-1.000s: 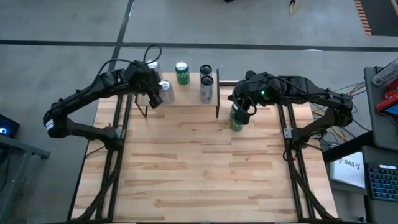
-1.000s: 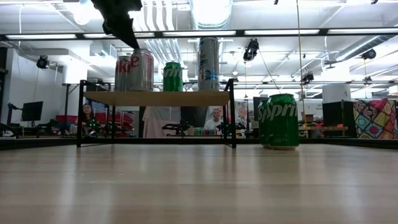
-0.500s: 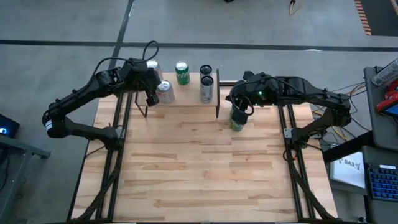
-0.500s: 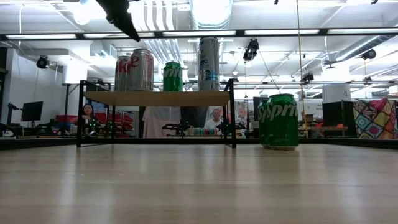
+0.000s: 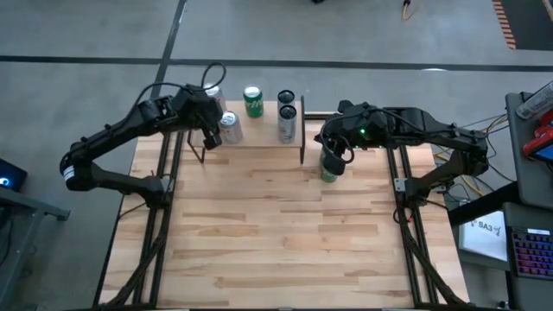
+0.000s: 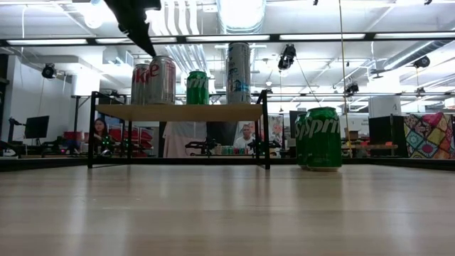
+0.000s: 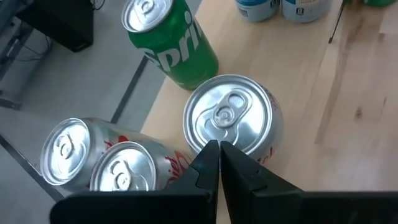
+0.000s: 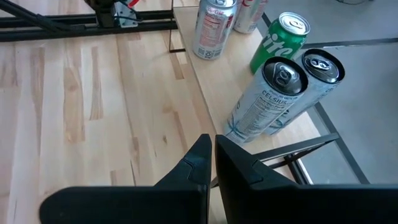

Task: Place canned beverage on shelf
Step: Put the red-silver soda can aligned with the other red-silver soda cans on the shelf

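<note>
Sprite can on table (image 6: 323, 136): standing just beside the shelf's right end, below the right hand
Right hand (image 5: 333, 149): hovering clenched over that can, grasping nothing
Shelf (image 6: 181, 112): carrying silver cans, a green Sprite can (image 5: 252, 100), two tall Celsius cans (image 8: 280, 99)
Left hand (image 5: 210, 138): hanging clenched above the silver can (image 7: 233, 121)

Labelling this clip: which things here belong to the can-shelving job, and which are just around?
Job:
shelf
green can on the table
cans already on the shelf
left end effector
right end effector

Around:
person in the background
</note>
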Robot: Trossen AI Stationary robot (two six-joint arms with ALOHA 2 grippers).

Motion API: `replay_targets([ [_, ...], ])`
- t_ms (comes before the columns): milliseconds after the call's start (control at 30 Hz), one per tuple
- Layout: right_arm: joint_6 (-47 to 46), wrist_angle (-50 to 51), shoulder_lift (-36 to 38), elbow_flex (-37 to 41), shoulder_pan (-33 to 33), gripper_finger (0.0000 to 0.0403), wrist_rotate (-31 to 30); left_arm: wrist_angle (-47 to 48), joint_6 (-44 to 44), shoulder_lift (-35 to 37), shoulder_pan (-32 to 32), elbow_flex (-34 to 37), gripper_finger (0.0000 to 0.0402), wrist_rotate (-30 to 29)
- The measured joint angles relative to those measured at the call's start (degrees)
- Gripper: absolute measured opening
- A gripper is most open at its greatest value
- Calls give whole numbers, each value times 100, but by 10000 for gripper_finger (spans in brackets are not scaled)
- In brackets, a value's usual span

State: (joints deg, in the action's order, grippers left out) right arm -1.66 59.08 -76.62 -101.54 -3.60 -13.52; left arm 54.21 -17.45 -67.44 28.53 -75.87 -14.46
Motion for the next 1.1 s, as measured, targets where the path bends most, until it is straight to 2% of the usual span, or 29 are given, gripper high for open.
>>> replay_targets([
  [700, -79, 64, 0, 0, 35, 12, -2, 14, 957, 52, -337, 69, 0, 4],
  [1100, -75, 64, 0, 0, 35, 12, -2, -420, 747, 69, -344, 59, 0, -2],
])
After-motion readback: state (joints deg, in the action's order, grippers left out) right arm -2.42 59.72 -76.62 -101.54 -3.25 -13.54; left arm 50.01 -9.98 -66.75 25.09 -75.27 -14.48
